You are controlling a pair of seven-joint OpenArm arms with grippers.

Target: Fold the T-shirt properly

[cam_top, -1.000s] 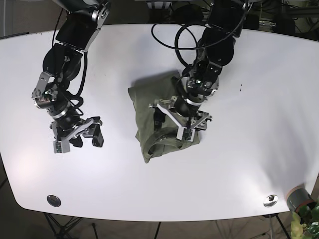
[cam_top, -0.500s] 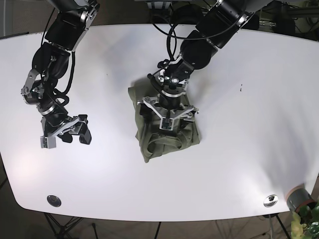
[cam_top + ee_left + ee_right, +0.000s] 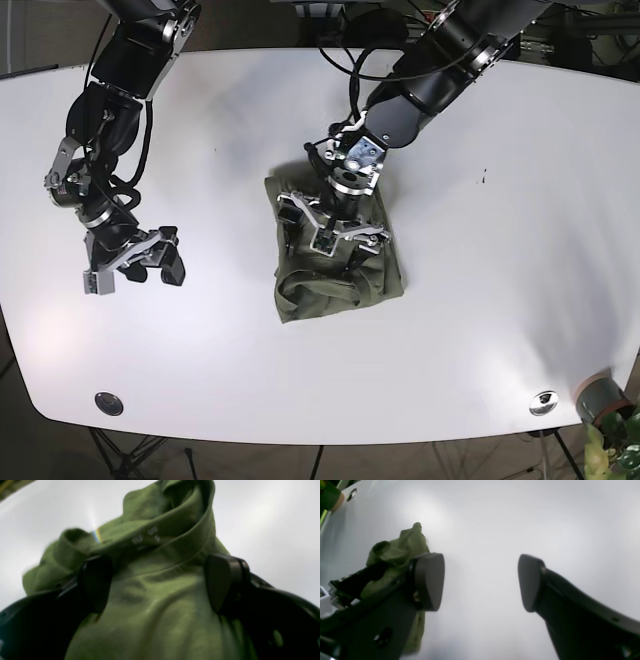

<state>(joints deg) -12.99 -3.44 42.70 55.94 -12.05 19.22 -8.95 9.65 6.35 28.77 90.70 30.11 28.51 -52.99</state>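
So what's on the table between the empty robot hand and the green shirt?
Nothing: in the base view, only bare white table lies between the right gripper and the T-shirt.

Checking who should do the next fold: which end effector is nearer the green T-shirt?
Left. The left end effector sits on the green T-shirt, open; the right end effector hovers open over bare table, well aside.

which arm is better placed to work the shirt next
Left. The left gripper sits open right over the green T-shirt, fabric between its fingers in the left wrist view. The right gripper is open over bare table, apart from the shirt.
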